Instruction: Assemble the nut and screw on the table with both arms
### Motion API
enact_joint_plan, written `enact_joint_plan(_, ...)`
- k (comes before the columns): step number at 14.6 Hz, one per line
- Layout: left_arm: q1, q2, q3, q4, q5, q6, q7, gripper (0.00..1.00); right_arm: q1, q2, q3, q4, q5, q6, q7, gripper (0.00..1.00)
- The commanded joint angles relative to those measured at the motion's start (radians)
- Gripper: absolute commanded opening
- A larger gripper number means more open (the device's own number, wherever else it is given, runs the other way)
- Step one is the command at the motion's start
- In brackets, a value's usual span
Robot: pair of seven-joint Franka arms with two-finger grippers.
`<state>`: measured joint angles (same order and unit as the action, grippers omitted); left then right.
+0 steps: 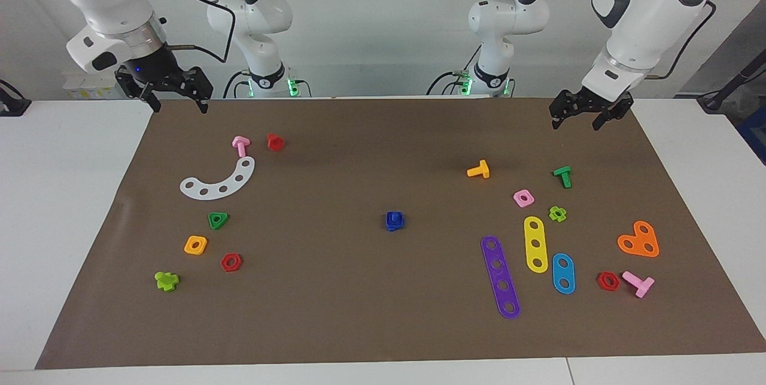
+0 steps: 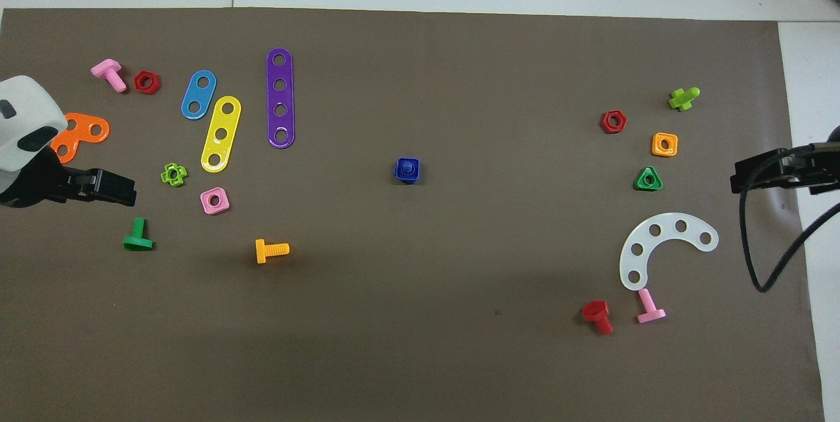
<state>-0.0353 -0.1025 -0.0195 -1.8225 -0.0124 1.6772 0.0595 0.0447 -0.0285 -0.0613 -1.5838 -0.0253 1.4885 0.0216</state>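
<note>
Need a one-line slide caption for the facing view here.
Dark-blue nut seated on its screw at mat centre; left gripper and right gripper raised, open, empty.

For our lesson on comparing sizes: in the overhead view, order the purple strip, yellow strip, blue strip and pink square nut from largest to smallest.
1. purple strip
2. yellow strip
3. blue strip
4. pink square nut

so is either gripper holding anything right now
No. The left gripper and right gripper both hang open and empty, apart from the blue nut and screw at the mat's middle.
</note>
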Motion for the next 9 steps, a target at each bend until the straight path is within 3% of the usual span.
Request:
enact_joint_plan(1, -0.012, -0.026, 0.009, -0.008, 0.026, -0.010, -0.017, 1.00, -0.006, -0.011, 0.003, -0.007, 0.015, -0.011, -0.005, 1.00)
enact_joint_plan(9, 0.000, -0.016, 0.012, 0.022, 0.026, 0.006, -0.012, 1.00, -0.006, -0.011, 0.003, -0.007, 0.015, -0.011, -0.003, 1.00)
